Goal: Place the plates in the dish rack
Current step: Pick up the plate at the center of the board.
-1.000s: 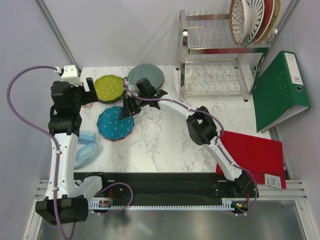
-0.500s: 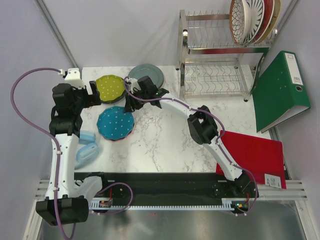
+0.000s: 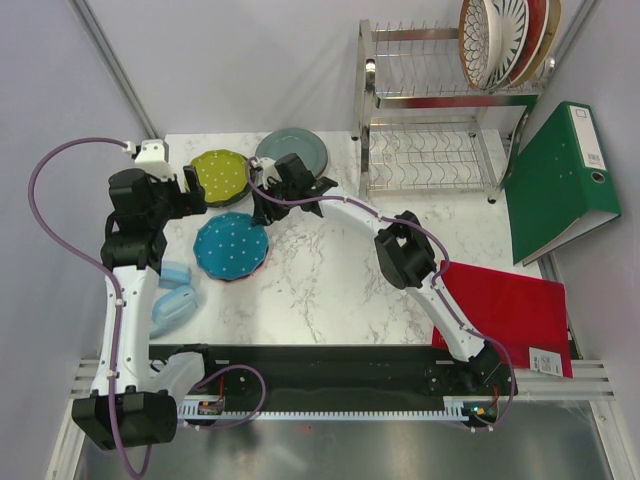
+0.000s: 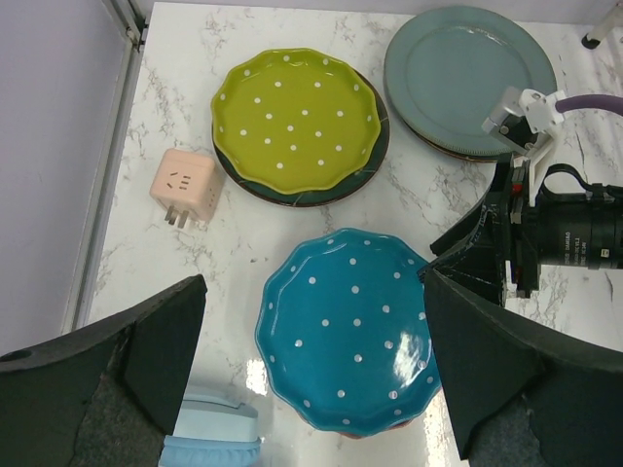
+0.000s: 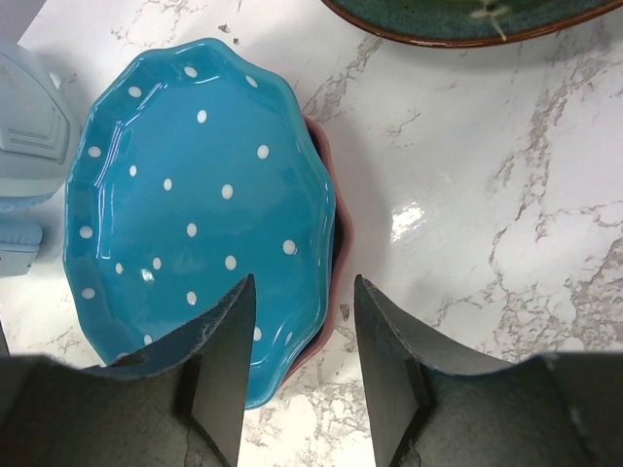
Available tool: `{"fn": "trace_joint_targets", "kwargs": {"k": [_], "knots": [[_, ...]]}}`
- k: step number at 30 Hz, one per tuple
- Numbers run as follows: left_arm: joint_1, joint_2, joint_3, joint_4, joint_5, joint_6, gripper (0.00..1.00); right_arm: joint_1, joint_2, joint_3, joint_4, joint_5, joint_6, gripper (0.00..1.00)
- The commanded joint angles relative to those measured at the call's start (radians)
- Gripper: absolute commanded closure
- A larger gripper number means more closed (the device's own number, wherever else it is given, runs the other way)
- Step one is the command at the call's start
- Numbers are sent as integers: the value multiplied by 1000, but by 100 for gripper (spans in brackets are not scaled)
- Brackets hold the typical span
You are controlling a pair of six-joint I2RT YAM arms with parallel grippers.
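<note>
A teal dotted plate [image 3: 231, 247] [image 4: 348, 326] [image 5: 185, 204] lies on a pink plate [image 5: 329, 282] at the table's left. Behind it, a lime dotted plate [image 3: 222, 175] [image 4: 297, 122] rests on a dark green one [image 5: 467, 15], with a grey-blue plate [image 3: 292, 150] [image 4: 470, 78] to its right. My right gripper [image 3: 264, 208] [image 5: 297, 341] is open, its fingers either side of the teal and pink plates' right rim. My left gripper [image 3: 192, 190] [image 4: 321, 370] hangs wide open above the teal plate. The dish rack [image 3: 430, 130] holds several plates [image 3: 505, 40] on its upper tier.
A small pink cube [image 4: 188, 188] sits left of the lime plate. Light blue objects [image 3: 172, 295] [image 4: 209, 438] lie at the near left. A green binder [image 3: 560, 180] leans right of the rack, with a red folder [image 3: 505, 310] in front of it.
My right gripper has shifted slightly back and to the right along the teal plate's rim, and its jaws have narrowed a little. The left gripper has edged to the right. No plate has moved.
</note>
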Motion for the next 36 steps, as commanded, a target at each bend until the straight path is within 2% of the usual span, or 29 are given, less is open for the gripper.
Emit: {"fn": "trace_joint_targets", "kwargs": {"k": [1,13,16,20,22,23,28,32,36], "knots": [[6,2,-9,13,34,-37,0,5,3,14,-8,8,-22,49],[6,35,-3,18,77,-41,0,10,55,32,-13,25,-25,52],[6,54,3,22,93,-40,0,18,58,39,-14,32,-54,59],[6,80,18,30,144,-4,0,21,46,42,-20,64,-90,78],[6,103,20,27,169,73,0,21,23,37,-20,80,-100,88],[6,109,18,28,175,98,0,21,11,34,-19,96,-114,100],[21,178,-26,42,268,366,0,24,-107,-58,93,121,-157,100],[64,279,-26,18,380,508,0,31,-172,-101,142,132,-177,100],[90,359,-22,9,483,600,2,45,-264,-203,260,149,-234,100]]}}
